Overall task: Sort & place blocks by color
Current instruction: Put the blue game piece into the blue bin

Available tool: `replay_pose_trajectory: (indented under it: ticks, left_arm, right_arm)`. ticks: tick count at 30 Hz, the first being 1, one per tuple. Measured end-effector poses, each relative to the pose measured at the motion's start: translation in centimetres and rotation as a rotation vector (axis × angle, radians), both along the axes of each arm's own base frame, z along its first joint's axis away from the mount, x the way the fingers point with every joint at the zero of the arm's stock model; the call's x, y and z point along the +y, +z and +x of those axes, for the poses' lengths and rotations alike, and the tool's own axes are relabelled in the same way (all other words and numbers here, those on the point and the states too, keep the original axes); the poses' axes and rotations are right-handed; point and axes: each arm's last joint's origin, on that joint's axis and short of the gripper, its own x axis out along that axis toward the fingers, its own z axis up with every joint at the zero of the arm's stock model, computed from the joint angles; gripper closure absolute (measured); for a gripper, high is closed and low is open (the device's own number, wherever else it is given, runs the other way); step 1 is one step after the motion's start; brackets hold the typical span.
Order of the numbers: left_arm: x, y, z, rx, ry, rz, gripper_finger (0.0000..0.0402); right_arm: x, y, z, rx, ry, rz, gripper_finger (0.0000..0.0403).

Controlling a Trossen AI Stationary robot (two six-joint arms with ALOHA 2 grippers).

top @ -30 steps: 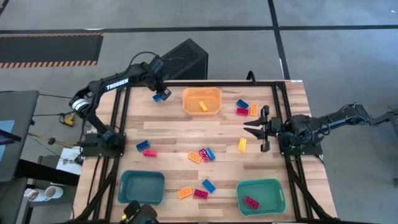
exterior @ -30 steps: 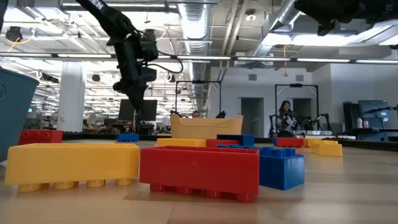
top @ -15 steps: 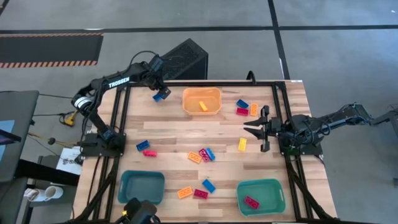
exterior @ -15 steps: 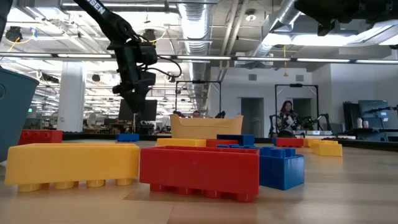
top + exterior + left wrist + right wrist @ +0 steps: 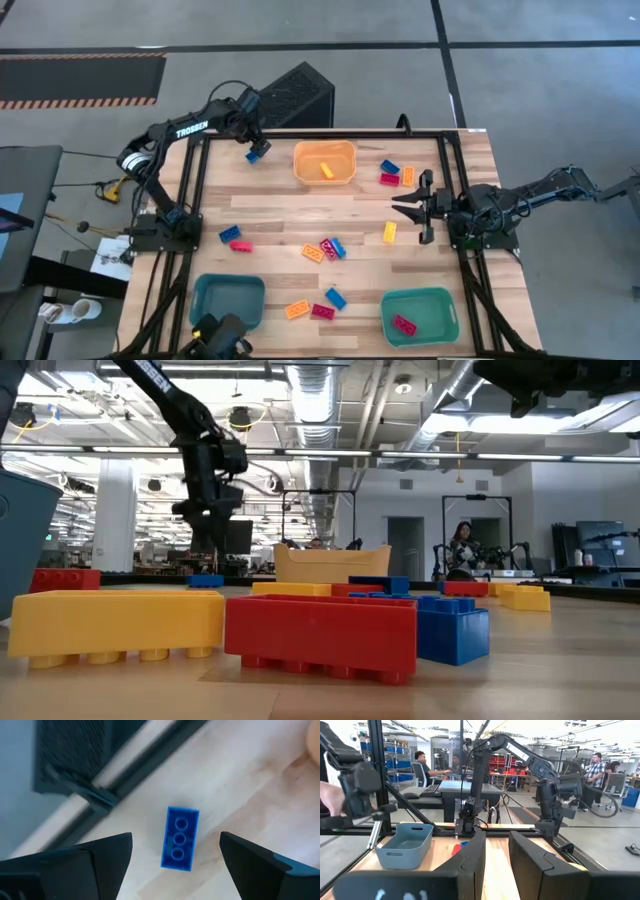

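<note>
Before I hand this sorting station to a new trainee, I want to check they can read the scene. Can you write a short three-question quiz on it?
1. True or false: the left gripper is open, with a blue brick lying on the table between its fingers.
2. Which colour of brick lies in the orange bin? A) red B) yellow C) blue
3. Fill in: the teal bin on the right arm's side holds one ___ brick.

Key: 1 true. 2 B, a yellow brick. 3 red. The right gripper waits mostly closed at the table's right edge, holding nothing.
</note>
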Motion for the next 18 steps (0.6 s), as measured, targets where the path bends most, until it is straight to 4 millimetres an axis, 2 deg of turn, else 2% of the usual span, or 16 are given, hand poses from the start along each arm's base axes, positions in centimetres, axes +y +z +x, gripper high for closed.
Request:
replay_pose_trajectory:
  ticks: [8,18]
  left_arm:
    - [0.9,-3.7,0.2,0.069,-0.017,-0.121,0.0118]
    - [1.0,-4.9,0.4,0.08,-0.017,-0.173,0.0118]
  right_arm:
    - [0.0,0.0,0.0,0.005,0.0,-0.001,0.0295]
    - [-0.2,0.0,0.0,0.005,-0.013,-0.002,0.0295]
